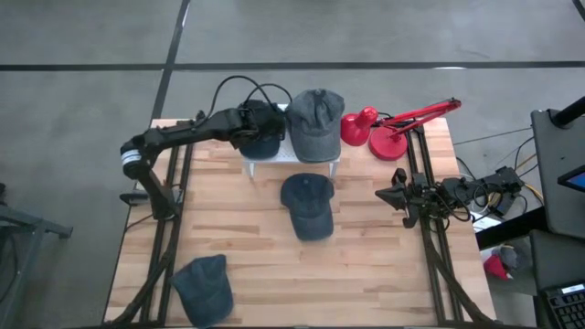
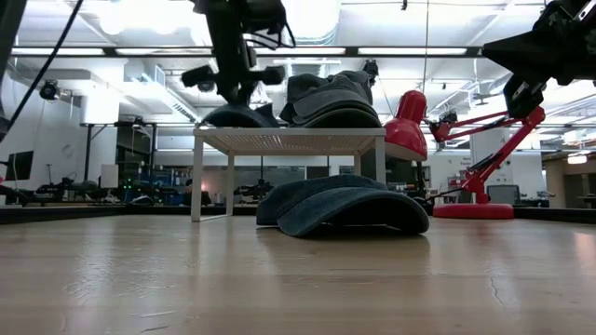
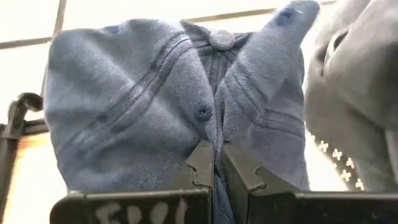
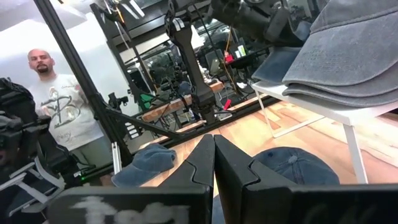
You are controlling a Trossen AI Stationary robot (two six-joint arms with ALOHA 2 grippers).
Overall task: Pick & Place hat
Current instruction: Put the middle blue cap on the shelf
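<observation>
A dark blue hat (image 1: 262,137) sits on the left part of a white shelf (image 1: 291,157) at the table's far side, with a grey hat (image 1: 316,123) beside it on the shelf's right part. My left gripper (image 1: 253,123) reaches in from the left and is shut on the dark blue hat (image 3: 137,106). A second blue hat (image 1: 307,206) lies brim-down on the table in front of the shelf. A third blue hat (image 1: 203,285) lies near the near left corner. My right gripper (image 1: 395,195) waits shut at the right side, touching nothing. My left gripper (image 3: 215,149) pinches a raised fold of the crown cloth (image 3: 216,127) between its two fingers (image 3: 202,160), along the seam just below the top button (image 3: 222,39). It comes from above, pointing down (image 2: 237,79). The hat's lower edge (image 2: 237,117) rests on the shelf top.
A red desk lamp (image 1: 384,128) stands right of the shelf, its arm reaching toward the far right corner. The shelf stands on thin white legs (image 2: 196,181). Bare wood (image 1: 274,265) lies between the near hats. A person (image 4: 53,99) stands beyond the table.
</observation>
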